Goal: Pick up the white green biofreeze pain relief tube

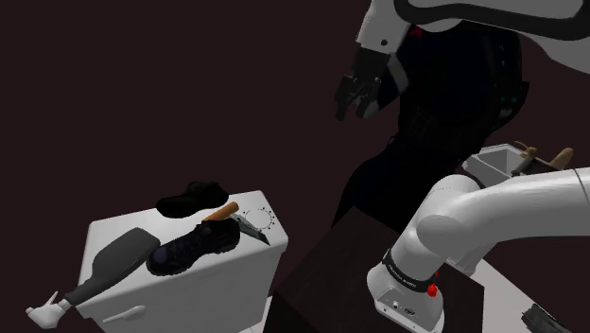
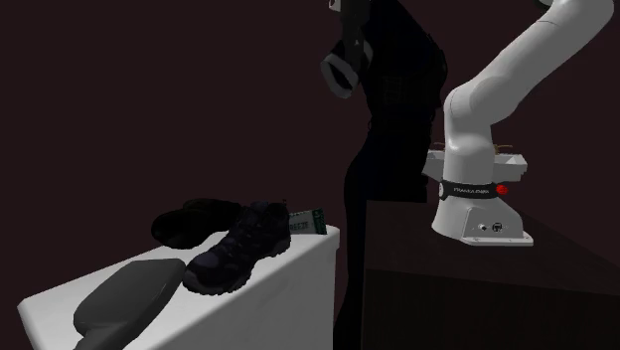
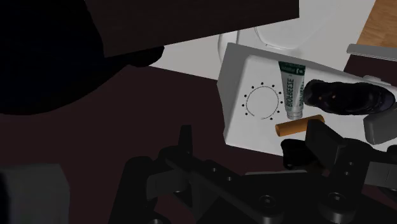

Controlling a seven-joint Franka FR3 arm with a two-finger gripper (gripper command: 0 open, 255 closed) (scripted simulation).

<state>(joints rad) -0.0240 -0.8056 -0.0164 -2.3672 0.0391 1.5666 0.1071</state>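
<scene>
black shoes (image 1: 194,248) 2; green-white tube (image 3: 292,89) 1; dark hairbrush (image 1: 118,260) 1; orange-brown cylinder (image 1: 225,211) 1

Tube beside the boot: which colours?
White tube, green end and lettering; best in wrist view.

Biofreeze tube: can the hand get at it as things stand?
Probably yes: the tube lies uncovered atop the white unit, the open hand high up with nothing between them. The dark boot close beside it crowds one side.

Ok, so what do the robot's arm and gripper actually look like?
The arm is made of smooth, rounded white links with dark joints. Near its foot a black band carries small white lettering, with a red dot beside it. The gripper is all black, blocky and two-fingered.
</scene>
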